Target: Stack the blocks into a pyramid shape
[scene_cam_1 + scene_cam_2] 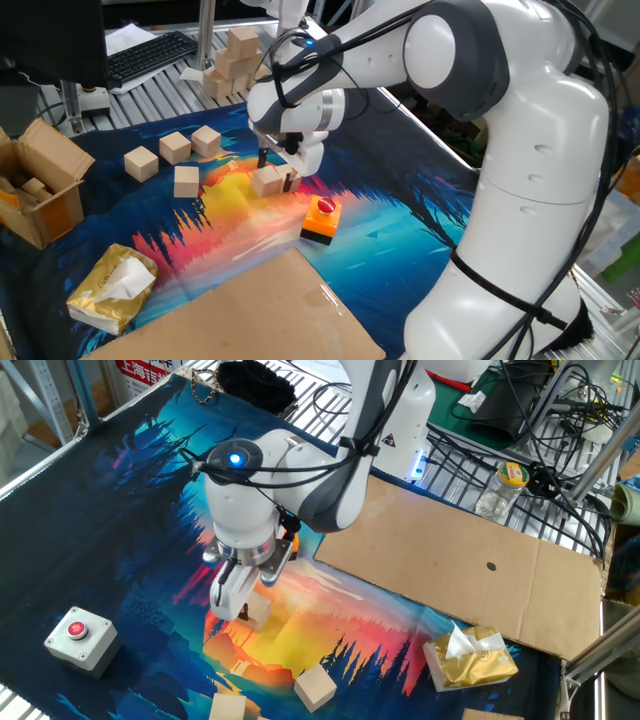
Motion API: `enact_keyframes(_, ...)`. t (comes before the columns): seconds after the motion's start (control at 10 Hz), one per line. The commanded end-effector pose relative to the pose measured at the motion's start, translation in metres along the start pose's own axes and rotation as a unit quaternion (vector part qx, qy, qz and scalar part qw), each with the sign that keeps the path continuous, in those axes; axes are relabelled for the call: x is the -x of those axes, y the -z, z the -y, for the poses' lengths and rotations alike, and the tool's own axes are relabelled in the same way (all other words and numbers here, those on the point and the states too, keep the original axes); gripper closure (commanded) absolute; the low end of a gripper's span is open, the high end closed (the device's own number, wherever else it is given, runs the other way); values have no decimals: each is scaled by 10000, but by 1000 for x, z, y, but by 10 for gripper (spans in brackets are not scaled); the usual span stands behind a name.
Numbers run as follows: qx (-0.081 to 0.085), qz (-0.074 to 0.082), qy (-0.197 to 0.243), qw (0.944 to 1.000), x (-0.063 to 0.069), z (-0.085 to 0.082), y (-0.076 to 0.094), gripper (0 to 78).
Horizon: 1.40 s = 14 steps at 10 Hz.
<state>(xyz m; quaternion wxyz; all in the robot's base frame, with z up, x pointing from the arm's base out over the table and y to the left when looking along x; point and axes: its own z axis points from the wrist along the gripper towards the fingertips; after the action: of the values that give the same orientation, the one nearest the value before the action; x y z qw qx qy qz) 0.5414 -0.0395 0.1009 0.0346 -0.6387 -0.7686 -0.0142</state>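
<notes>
Robotics lab, white robot arm (520, 150) on a printed mat (130, 510), keyboard (150, 55) behind it, cable tangles (560, 410) and metal racking (470, 470) beside it

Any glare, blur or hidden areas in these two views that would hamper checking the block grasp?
One fixed view: sharp, glare patch on the cardboard sheet, tool and block readable. The other fixed view: sharp, but the arm's wrist covers most of the block; the blue LED blooms slightly.

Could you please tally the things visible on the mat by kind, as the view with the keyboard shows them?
Blocks: 6
Button box: 1
Tissue pack: 1
Cardboard sheet: 1
Cardboard box: 1
Total: 10
</notes>
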Motion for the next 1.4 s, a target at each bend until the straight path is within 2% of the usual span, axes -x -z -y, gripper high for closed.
enact_keyframes(0.1,30,-19,-77,10000,-3,-5,14,1)
enact_keyframes(0.2,23,-12,-74,10000,-6,-9,20,1)
enact_keyframes(0.4,18,100,-130,9999,-14,-15,22,1)
enact_keyframes(0.7,60,23,-119,9999,-12,-32,33,1)
enact_keyframes(0.8,62,90,-188,9998,-16,-40,37,1)
enact_keyframes(0.9,60,93,-250,9996,-19,-43,38,1)
enact_keyframes(1.1,83,97,-198,9997,-19,-47,35,1)
enact_keyframes(1.2,152,103,-198,9996,-17,-52,31,1)
enact_keyframes(1.4,252,225,-110,9994,-16,-54,23,1)
